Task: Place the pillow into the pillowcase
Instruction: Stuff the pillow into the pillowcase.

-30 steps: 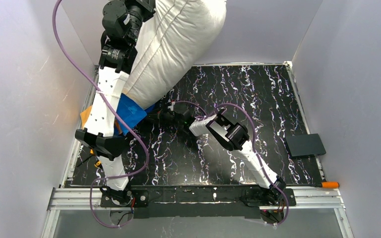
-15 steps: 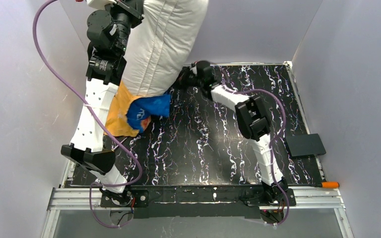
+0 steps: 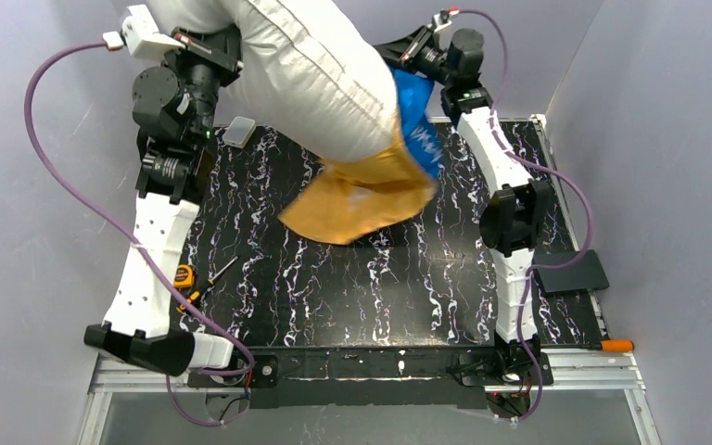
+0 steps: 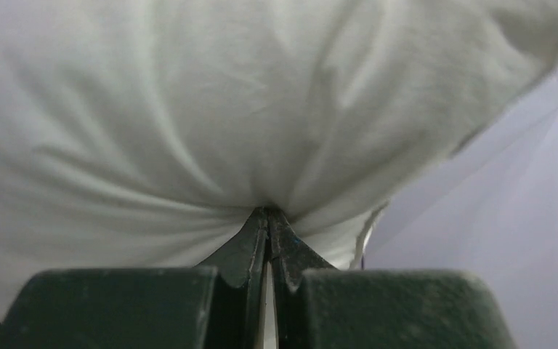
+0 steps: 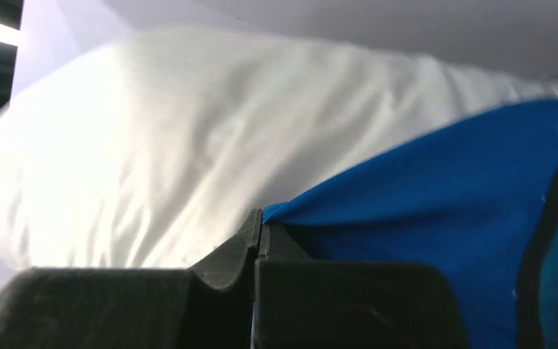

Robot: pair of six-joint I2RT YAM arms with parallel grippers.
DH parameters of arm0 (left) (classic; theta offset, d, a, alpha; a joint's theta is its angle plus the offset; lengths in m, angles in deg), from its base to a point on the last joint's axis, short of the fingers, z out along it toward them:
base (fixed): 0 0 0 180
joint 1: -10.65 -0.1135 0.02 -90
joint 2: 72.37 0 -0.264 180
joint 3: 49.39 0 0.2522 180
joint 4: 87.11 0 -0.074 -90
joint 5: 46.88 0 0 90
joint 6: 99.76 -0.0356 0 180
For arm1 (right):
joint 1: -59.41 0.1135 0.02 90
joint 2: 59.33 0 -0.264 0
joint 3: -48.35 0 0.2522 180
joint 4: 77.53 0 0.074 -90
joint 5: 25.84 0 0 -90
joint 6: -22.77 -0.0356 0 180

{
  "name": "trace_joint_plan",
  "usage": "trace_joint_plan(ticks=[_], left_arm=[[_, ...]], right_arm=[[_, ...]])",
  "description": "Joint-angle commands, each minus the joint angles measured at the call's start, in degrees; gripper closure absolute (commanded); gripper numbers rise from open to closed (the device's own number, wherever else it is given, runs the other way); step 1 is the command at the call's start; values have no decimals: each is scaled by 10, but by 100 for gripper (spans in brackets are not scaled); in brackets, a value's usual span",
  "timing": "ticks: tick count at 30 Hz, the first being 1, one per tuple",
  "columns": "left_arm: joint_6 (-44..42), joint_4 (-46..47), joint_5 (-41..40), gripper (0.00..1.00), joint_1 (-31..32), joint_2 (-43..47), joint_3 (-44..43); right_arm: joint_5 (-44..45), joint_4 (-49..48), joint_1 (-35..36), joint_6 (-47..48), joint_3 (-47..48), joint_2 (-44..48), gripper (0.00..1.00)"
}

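The white pillow hangs in the air, slanting from top left down to the middle, and fills the left wrist view. Its lower end sits inside the pillowcase, orange below and blue on the right. My left gripper is shut on the pillow's fabric at the upper left; in the top view the pillow hides it. My right gripper is shut on the blue pillowcase edge, high at the back, with the pillow beside it.
A black marbled mat covers the table. A small white block lies at the back left, a yellow tape measure and a screwdriver at the left edge, a black pad and an orange marker at the right. Grey walls surround.
My right gripper has swung from the table middle up to the back with the blue pillowcase edge, lifting the case off the mat. The pillow has tilted, its lower end swinging right, and the left arm has shifted slightly left.
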Motion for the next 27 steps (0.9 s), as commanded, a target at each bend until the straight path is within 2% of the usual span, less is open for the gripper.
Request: trace_joint_plan(ticks=[1, 4, 10, 14, 21, 24, 27], left_arm=[[31, 10, 46, 100, 6, 70, 65], [23, -59, 71, 100, 6, 105, 113], [24, -86, 231, 100, 25, 159, 320], [-12, -75, 187, 100, 83, 167, 399], [-63, -42, 130, 100, 130, 83, 365], [-66, -41, 123, 100, 162, 46, 370], [-101, -60, 98, 100, 194, 39, 382]], right_arm=[[-19, -77, 0, 64, 81, 112, 99], [-19, -50, -6, 106, 87, 131, 99], [-52, 15, -7, 177, 44, 153, 99], [-66, 37, -8, 191, 33, 142, 99], [-68, 36, -4, 207, 67, 113, 99], [-87, 98, 6, 274, 31, 123, 99], [-91, 204, 21, 379, -70, 171, 99]])
